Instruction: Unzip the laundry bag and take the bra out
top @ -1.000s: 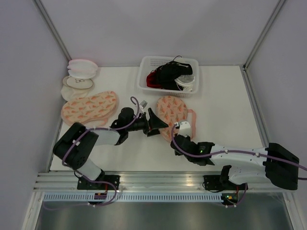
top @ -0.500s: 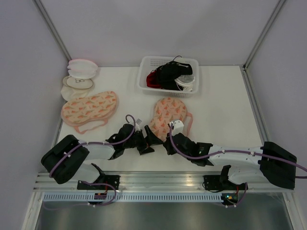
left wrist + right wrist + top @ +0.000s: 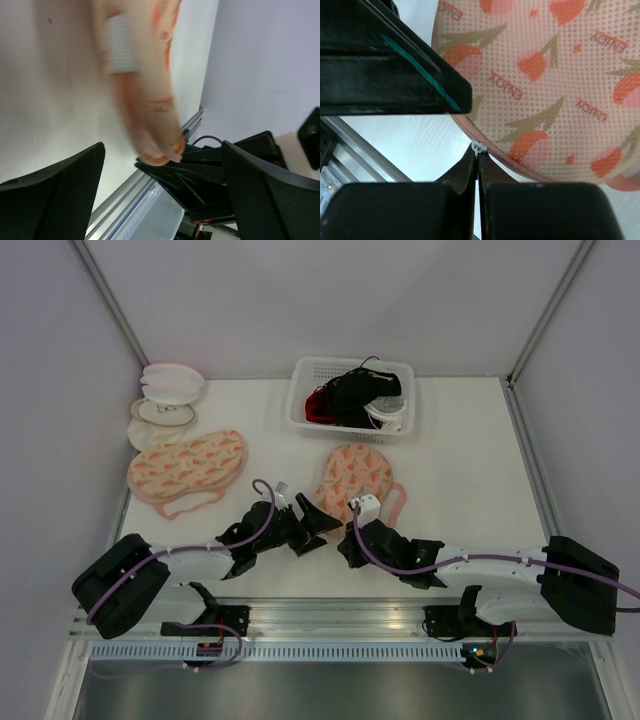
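The right fingers (image 3: 476,159) are pressed together on the small white zipper pull (image 3: 478,147) at the rim of the laundry bag (image 3: 545,75). The bag's printed mesh face spreads just beyond their tips and off to the right. The left fingers (image 3: 312,523) stand spread wide and hold nothing. The bag's near end, blurred in the left wrist view, sits between them; whether it touches either cannot be told. The bag lies on the white surface (image 3: 470,460) ahead of both sets of fingers, with its pink strap loop (image 3: 400,495) on the side away from the left fingers.
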Tool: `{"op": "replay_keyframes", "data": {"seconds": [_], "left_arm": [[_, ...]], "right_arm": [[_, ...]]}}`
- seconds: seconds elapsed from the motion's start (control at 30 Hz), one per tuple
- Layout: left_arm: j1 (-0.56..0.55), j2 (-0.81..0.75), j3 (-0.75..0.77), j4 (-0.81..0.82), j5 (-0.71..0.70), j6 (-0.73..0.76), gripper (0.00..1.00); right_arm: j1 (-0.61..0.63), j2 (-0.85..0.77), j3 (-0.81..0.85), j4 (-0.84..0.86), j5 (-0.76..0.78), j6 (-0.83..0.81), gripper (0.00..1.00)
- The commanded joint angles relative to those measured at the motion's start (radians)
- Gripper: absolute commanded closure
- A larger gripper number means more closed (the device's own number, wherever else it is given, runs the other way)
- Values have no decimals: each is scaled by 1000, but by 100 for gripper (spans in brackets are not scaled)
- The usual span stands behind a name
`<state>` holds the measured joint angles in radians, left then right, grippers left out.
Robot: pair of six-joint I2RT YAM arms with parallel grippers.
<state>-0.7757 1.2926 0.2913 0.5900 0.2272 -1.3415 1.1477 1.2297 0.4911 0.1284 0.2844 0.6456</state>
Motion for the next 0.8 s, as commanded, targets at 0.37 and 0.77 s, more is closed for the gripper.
{"op": "replay_keyframes", "data": {"seconds": [0.37,0.77], "left_arm": [[-25,95,31,115,-57,-102,9],[-22,146,54,153,-80,-64,98]], "right_arm": [[4,-10,4,89,-40,-17,99],[4,39,58,-42,-33,-14,99]]}}
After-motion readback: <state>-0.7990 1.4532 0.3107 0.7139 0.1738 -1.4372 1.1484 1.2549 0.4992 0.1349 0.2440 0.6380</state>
